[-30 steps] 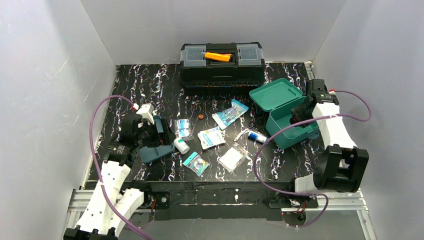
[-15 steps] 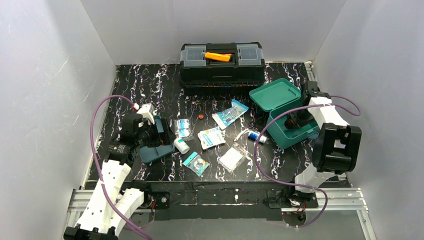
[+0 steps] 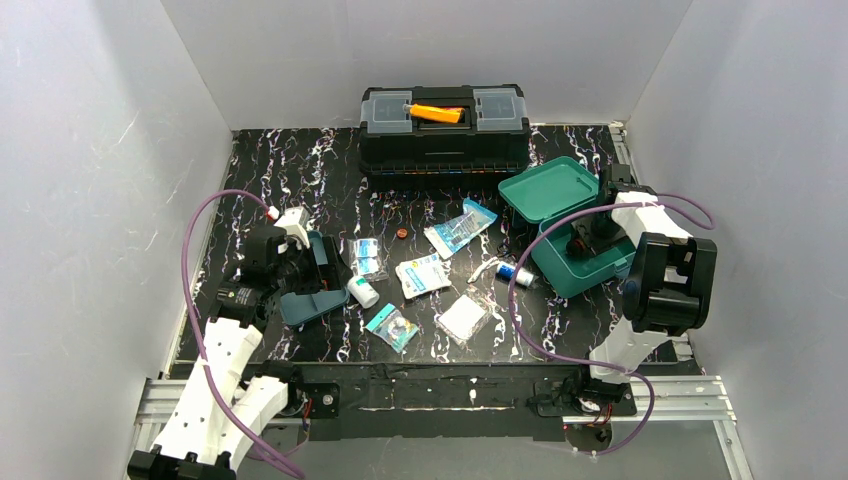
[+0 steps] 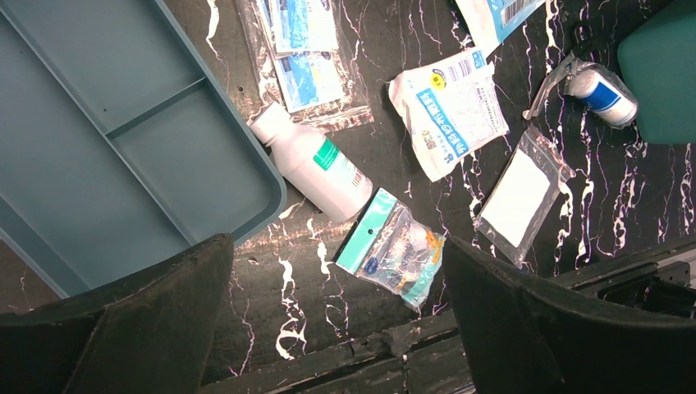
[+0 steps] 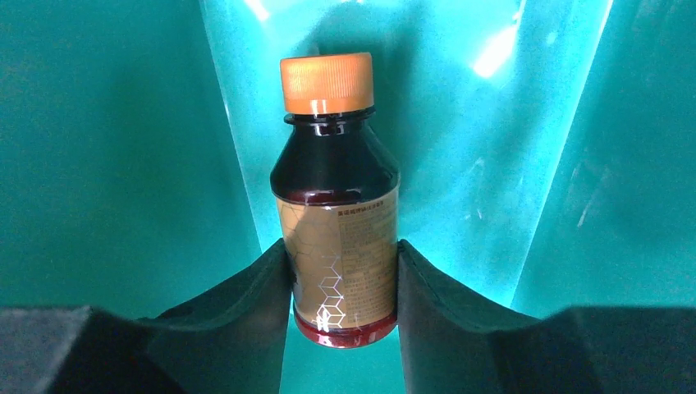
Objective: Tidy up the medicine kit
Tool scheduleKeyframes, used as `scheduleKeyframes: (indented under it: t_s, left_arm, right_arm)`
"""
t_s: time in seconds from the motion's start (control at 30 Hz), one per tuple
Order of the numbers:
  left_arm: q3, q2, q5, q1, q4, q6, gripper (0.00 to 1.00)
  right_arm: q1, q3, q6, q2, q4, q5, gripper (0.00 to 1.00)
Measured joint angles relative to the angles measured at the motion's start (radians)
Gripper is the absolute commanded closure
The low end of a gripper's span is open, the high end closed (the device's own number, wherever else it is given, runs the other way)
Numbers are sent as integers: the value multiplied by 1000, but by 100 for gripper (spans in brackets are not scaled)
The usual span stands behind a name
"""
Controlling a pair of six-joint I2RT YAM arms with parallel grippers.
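Black toolbox (image 3: 444, 135) sits at the back of the counter (image 3: 300, 170). Medicine kit (image 3: 575, 272) is on the right side, lid open. Divided teal tray (image 4: 107, 148) is out on the left. Right pincer (image 5: 342, 256) is inside the kit, clamped partway on a brown bottle (image 5: 335, 172) lying on its side. Left pincer (image 4: 336, 246) is spread wide and empty, beside the tray.

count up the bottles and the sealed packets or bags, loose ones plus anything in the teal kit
bottles: 2, a white bottle and a brown bottle in the medicine kit
packets and bags: 6
total: 8
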Motion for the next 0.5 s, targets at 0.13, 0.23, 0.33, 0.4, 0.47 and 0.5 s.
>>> scheduleKeyframes:
  t_s: [0.13, 0.23, 0.33, 0.4, 0.47, 0.5]
  left_arm:
    - [0, 3, 0, 0, 0, 0, 1]
    - [0, 4, 0, 0, 0, 0, 0]
    - [0, 5, 0, 0, 0, 0, 1]
    - [0, 5, 1, 0, 0, 0, 1]
    - [0, 5, 1, 0, 0, 0, 0]
    - [0, 5, 1, 0, 0, 0, 0]
  right_arm:
    - [0, 2, -5, 0, -1, 0, 42]
    - [-1, 16, -16, -2, -2, 0, 39]
    - [-1, 40, -24, -18, -8, 1, 36]
    - [-1, 63, -32, -41, -14, 2, 34]
    - [-1, 86, -47, -68, -28, 5, 32]
    - [-1, 97, -53, -84, -36, 6, 32]
